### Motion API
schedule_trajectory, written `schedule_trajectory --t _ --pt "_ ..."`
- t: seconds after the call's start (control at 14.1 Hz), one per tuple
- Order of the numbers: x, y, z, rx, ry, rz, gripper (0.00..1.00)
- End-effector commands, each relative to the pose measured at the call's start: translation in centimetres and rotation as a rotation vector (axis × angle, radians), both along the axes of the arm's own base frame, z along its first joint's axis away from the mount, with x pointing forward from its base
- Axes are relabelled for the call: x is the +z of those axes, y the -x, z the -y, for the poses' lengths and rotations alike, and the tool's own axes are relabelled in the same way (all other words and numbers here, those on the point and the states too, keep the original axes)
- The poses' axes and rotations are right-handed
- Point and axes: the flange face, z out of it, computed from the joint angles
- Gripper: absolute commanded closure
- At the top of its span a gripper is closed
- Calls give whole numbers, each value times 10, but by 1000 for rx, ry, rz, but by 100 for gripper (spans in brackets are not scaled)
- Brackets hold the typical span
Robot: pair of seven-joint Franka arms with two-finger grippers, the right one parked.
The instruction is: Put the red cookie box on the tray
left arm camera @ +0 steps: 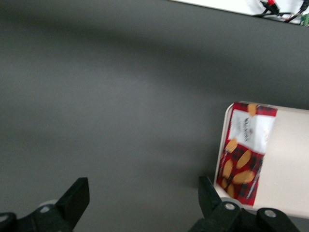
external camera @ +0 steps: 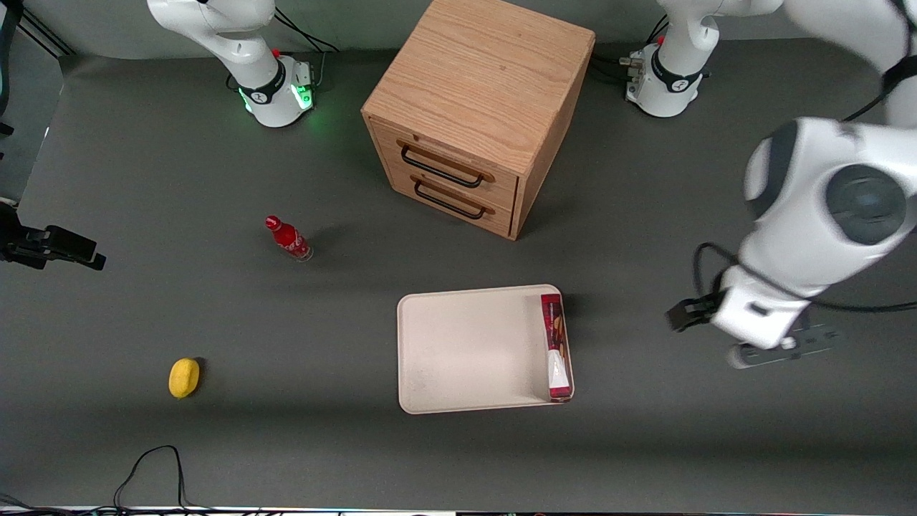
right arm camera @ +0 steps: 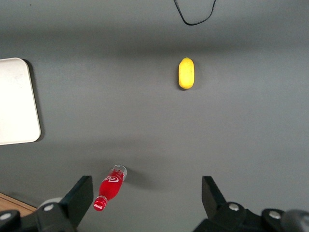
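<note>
Gripper: fingers spread wide, nothing held, hanging over bare table toward the working arm's end, apart from the tray. Red cookie box: lay inside the tray, propped against its rim, judged released there. Placement appeared complete.

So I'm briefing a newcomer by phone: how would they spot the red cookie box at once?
Find the wooden drawer cabinet; nearer the camera lies a cream tray. The red cookie box lies along the tray's edge nearest the open gripper. It is long, slim, cookie-printed, unlike the small red bottle.
</note>
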Motion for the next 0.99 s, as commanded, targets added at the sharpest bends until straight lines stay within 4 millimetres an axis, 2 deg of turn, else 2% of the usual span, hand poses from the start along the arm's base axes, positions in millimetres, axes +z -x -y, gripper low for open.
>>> schedule_trajectory --t 0.0,0.14,0.35,0.5,0.57,0.92 --pt "16 47 -59 -56 22 -36 0" --pt "25 70 -84 -42 15 -71 0" --pt "44 92 -97 -21 11 -113 0" --pt "51 97 -100 -17 12 -110 0" --pt "52 97 -106 -14 13 -110 0" --pt "53 97 -112 -25 11 -110 0"
